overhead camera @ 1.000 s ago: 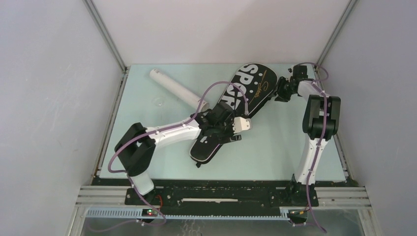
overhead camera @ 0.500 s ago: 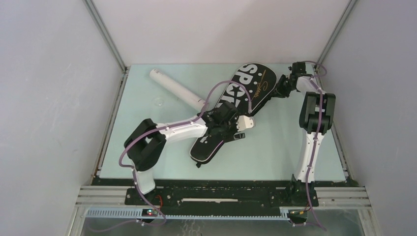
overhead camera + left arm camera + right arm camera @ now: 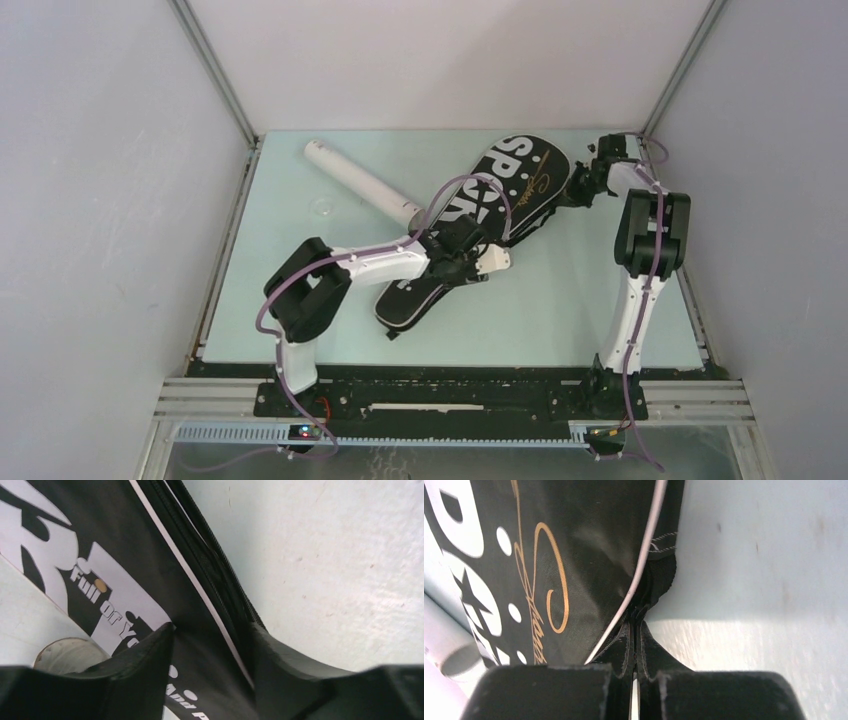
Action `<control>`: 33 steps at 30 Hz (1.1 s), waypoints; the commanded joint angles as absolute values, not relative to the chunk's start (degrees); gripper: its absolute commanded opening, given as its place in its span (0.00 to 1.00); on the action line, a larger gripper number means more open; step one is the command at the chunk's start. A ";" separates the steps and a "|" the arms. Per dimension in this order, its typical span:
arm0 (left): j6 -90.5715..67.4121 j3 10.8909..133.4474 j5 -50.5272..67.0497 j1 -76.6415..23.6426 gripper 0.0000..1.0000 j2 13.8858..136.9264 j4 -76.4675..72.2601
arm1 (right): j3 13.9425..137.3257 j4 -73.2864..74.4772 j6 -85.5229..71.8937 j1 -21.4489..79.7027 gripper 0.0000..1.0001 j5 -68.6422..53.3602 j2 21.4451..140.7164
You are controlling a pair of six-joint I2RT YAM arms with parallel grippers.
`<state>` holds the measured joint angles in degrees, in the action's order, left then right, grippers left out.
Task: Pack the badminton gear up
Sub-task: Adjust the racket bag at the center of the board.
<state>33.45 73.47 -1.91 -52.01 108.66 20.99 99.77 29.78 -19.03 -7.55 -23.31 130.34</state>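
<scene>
Pale green table (image 3: 300, 300), boxed in by grey walls.

1. Left gripper (image 3: 210, 628): fingers apart over the narrow half of the bag (image 3: 520, 175). The bag's white piping and zip line run between them, and nothing is clamped.
2. Right gripper (image 3: 635, 625): fingers pressed together on the black edge of the bag at its wide end, at the far right of the table.
3. Bag: black, lying flat, white "SPORT" lettering face up. Its long axis is diagonal, with the wide head toward the far right corner and the narrow handle end toward the near middle. Contents hidden.
4. Tube (image 3: 355, 182): white, lying flat. Its long axis is diagonal, running from the far left toward the table centre. The near end sits just beside the bag and the left gripper. Only a bit of its inside can be seen.
</scene>
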 commanded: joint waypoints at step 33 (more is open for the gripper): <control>33.75 69.29 21.50 -46.70 0.86 80.73 25.39 | 73.28 61.47 23.91 6.30 0.00 -56.44 84.12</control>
<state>36.45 65.12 16.80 -45.54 78.96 32.05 72.64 59.33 21.63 6.92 -48.58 85.60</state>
